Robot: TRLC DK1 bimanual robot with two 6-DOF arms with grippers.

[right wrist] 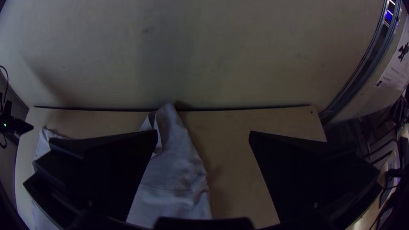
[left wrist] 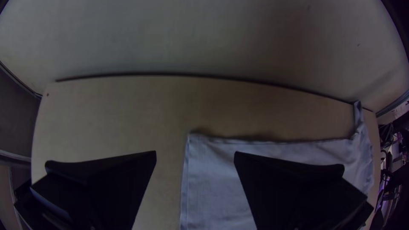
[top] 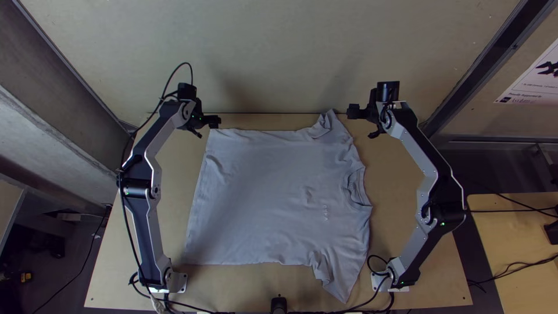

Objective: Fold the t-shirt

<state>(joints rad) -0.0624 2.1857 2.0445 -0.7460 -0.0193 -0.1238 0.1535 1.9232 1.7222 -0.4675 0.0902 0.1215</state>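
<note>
We see the T-shirt (top: 273, 192) spread on the table (top: 395, 174); left tool (top: 208, 128), near the hem, and right tool (top: 362, 124), near a sleeve, have fingers parted.

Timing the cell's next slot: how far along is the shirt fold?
Done: only the layout; the t-shirt lies spread, lightly creased. In hand: nothing; left gripper is open near a hem corner, right gripper open near the far sleeve. Left: apparently all folding; far and near sleeves stick out, and hem and collar lie at opposite ends.
</note>
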